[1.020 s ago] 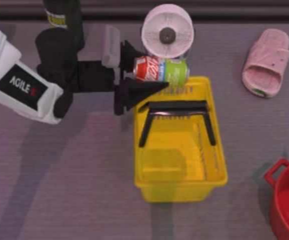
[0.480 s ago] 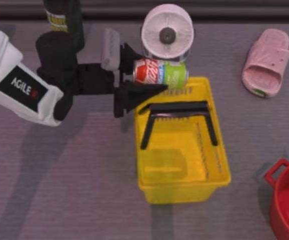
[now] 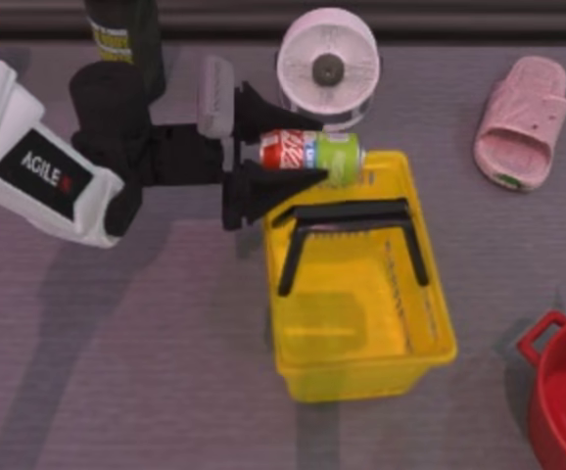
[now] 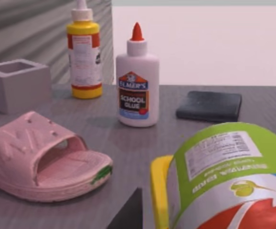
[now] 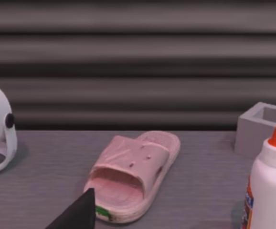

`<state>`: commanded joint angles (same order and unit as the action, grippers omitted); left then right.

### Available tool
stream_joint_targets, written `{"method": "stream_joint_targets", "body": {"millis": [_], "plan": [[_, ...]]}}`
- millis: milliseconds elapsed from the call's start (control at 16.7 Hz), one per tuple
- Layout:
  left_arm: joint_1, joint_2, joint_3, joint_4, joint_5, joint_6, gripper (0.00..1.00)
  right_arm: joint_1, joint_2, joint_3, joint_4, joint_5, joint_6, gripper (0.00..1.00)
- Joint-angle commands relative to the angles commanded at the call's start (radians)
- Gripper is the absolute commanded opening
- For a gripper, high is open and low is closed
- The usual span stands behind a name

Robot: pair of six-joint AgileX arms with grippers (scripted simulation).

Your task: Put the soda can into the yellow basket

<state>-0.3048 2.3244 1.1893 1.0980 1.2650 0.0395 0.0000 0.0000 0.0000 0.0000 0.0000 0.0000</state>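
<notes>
Left gripper (image 3: 281, 147) has opened and is letting go of the can (image 3: 312, 154), which lies sideways between the black fingers, red end toward the wrist and green end pointing to the table's right. The can hangs over the far rim of the basket (image 3: 430, 294), just above its corner, near the white round fan (image 3: 328, 67). The basket's black handle (image 3: 352, 220) is folded across its far half. Off to the right sits a pink slipper (image 3: 521, 120), with a red pot (image 3: 565, 397) at the near right corner. From the left wrist, the can's green label (image 4: 228, 167) fills the foreground, with a glue bottle (image 4: 137, 81) beyond. Right gripper: only a dark fingertip (image 5: 78, 214) shows, so I cannot tell its state.
</notes>
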Motion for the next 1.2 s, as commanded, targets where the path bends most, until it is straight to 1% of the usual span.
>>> {"method": "stream_joint_targets", "body": {"millis": [60,120,540,720,840,960,1080,1200], "plan": [[0.0,0.0,0.0,0.0,0.0,0.0,0.98,0.0,0.0,0.0,0.0,0.0,0.0,1.0],[0.0,0.0,0.0,0.0,0.0,0.0,1.0,0.0,0.0,0.0,0.0,0.0,0.0,1.0],[0.0,0.0,0.0,0.0,0.0,0.0,1.0,0.0,0.0,0.0,0.0,0.0,0.0,1.0],[-0.002,-0.013,-0.004,-0.008,-0.009,-0.001,1.0,0.005,0.009,0.009,-0.009,0.0,-0.006,1.0],[0.005,-0.06,-0.029,-0.036,-0.041,-0.012,1.0,0.026,0.057,0.054,-0.051,-0.002,-0.036,1.0],[0.021,-0.145,-0.071,-0.083,-0.098,-0.029,1.0,0.059,0.141,0.135,-0.12,-0.002,-0.084,1.0],[0.044,-0.265,-0.128,-0.147,-0.172,-0.049,1.0,0.102,0.266,0.254,-0.213,-0.002,-0.15,1.0],[0.072,-0.418,-0.2,-0.224,-0.261,-0.07,1.0,0.152,0.421,0.401,-0.32,-0.002,-0.225,1.0]]}}
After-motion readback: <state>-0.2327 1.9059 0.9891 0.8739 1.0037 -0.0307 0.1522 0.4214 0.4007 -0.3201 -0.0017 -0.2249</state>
